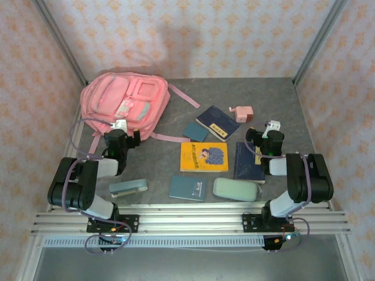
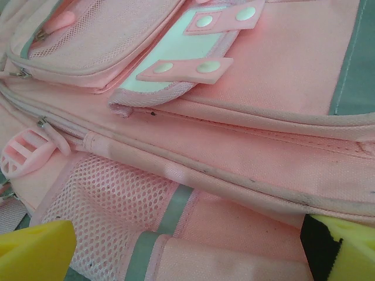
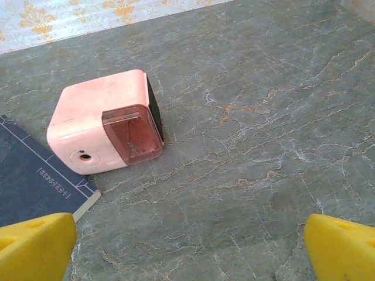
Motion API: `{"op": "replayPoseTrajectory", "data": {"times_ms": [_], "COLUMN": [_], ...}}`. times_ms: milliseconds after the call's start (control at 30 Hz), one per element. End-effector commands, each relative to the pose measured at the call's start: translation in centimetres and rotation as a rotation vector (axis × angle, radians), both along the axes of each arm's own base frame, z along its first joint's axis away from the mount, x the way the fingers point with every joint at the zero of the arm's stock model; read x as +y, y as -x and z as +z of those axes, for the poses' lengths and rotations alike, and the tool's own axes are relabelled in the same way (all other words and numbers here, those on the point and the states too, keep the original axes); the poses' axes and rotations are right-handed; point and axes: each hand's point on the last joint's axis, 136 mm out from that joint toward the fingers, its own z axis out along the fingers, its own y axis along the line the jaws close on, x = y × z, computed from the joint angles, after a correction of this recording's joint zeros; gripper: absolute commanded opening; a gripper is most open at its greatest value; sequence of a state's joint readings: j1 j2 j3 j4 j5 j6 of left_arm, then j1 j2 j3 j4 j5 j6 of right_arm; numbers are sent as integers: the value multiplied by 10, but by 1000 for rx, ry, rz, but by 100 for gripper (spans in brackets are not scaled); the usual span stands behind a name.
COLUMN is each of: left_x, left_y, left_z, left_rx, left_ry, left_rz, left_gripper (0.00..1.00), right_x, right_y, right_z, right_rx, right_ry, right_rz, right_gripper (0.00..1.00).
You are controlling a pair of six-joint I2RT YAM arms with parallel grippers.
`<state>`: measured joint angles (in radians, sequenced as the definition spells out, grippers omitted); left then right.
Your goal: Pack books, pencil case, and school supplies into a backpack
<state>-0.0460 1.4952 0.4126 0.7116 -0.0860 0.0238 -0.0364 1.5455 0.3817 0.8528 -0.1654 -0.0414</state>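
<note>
Right fingers (image 3: 35, 249) wide apart; pink sharpener (image 3: 99, 126) beyond them, leftward, untouched

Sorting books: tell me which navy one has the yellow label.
The far navy book, tilted beside the pink sharpener; the other navy book lies beside the yellow book.

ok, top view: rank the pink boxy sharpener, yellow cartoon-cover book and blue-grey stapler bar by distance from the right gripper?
1. pink boxy sharpener: just beyond the right gripper, far side.
2. yellow cartoon-cover book: table centre, to its left.
3. blue-grey stapler bar: near edge, by the left arm.
</note>
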Motion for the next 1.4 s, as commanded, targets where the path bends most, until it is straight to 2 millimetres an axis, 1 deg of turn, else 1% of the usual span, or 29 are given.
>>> {"op": "replayPoseTrajectory", "data": {"times_ms": [0, 700, 767, 833, 867, 967, 1000, 1033, 1067, 1100, 1133, 1167, 1233, 1300, 1333, 1367], "left_x": [2, 2, 5, 5, 4, 2, 0, -4, -11, -23, -40, -58, -94, -120, -135, -147], "left_y": [-7, -7, -7, -6, -5, 6, 12, 17, 19, 20, 21, 22, 28, 35, 40, 45], "left_z": [12, 13, 17, 29, 34, 59, 78, 96, 111, 127, 139, 150, 178, 204, 215, 222], "left_rx": [-41, -45, -45, -41, -44, -60, -101, -141, -171, -185, -189, -198, -254, -289, -274, -234], "left_ry": [-3, 1, 0, -1, -3, -26, -27, -35, -44, -61, -80, -91, -93, -86, -85, -75], "left_rz": [26, 25, 41, 48, 41, 48, 56, 57, 46, 7, -60, -131, -247, -310, -363, -429], "left_gripper": [100, 100, 100, 100, 100, 100, 100, 100, 100, 100, 100, 100, 100, 100, 100, 100], "right_x": [-1, -1, 0, 8, 9, 6, 7, 10, 14, 18, 27, 35, 74, 109, 125, 135], "right_y": [-4, -5, -4, -3, -3, -1, 2, 5, 9, 13, 18, 21, 30, 44, 53, 61], "right_z": [10, 10, 10, 16, 21, 43, 52, 67, 83, 104, 127, 145, 181, 209, 227, 238], "right_rx": [-41, -39, -40, -57, -62, -42, -45, -80, -130, -186, -239, -263, -287, -313, -332, -337], "right_ry": [0, 3, 2, 1, 5, 34, 52, 71, 75, 70, 61, 62, 119, 166, 173, 175], "right_rz": [4, 4, 10, 57, 60, 14, 7, -1, -8, -19, -29, -35, 56, 137, 177, 197], "right_gripper": [99, 99, 99, 99, 99, 99, 99, 99, 99, 99, 99, 99, 99, 99, 99, 99]}}
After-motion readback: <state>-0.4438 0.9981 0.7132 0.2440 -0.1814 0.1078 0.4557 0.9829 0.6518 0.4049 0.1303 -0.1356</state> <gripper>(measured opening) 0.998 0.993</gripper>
